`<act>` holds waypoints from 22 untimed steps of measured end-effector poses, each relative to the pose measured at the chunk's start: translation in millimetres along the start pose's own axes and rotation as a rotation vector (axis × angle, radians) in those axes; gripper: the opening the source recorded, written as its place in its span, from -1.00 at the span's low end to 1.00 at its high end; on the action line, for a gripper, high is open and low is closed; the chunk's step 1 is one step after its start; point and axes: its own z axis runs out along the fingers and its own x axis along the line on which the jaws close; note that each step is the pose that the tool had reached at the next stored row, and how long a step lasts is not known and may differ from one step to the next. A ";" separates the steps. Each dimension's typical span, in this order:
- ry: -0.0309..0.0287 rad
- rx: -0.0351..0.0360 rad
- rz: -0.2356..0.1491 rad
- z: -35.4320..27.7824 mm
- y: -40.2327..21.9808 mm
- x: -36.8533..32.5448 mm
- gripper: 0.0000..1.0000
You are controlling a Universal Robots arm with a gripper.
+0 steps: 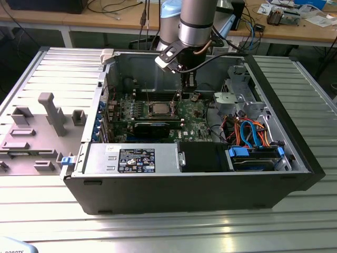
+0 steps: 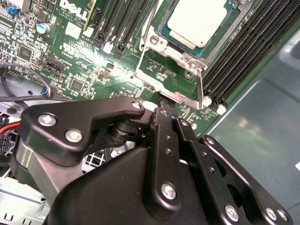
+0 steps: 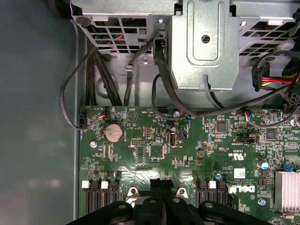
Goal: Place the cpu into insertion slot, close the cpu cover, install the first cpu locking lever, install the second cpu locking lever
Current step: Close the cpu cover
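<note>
The cpu (image 1: 159,109) (image 2: 197,18) lies flat in the insertion slot (image 2: 154,44), silver top up, on the green board inside the open case. The cpu cover (image 2: 180,47) stands open at one end of the socket. A thin metal locking lever (image 2: 200,84) runs along one side of the socket, ending near the memory slots. My gripper (image 1: 187,87) (image 2: 161,101) (image 3: 161,182) hangs over the board just behind the socket in the exterior view. Its black fingers are shut together with nothing between them, the tips close to the raised cpu cover's free edge.
Long black memory slots (image 2: 239,51) flank the socket. A long black card (image 1: 152,128) sits nearer the case front. Grey drive cage (image 3: 201,42) and black cables (image 3: 108,79) stand beyond the board. Orange and blue cables (image 1: 253,132) fill the exterior view's right. Case walls (image 1: 284,116) enclose all.
</note>
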 end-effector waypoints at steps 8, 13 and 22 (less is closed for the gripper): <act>0.0000 0.0000 0.000 0.0 -0.8 0.0 -0.79; 0.0000 0.0000 0.000 0.0 -2.2 0.0 -0.79; -0.0001 0.0000 0.000 -0.1 -4.5 0.1 -0.79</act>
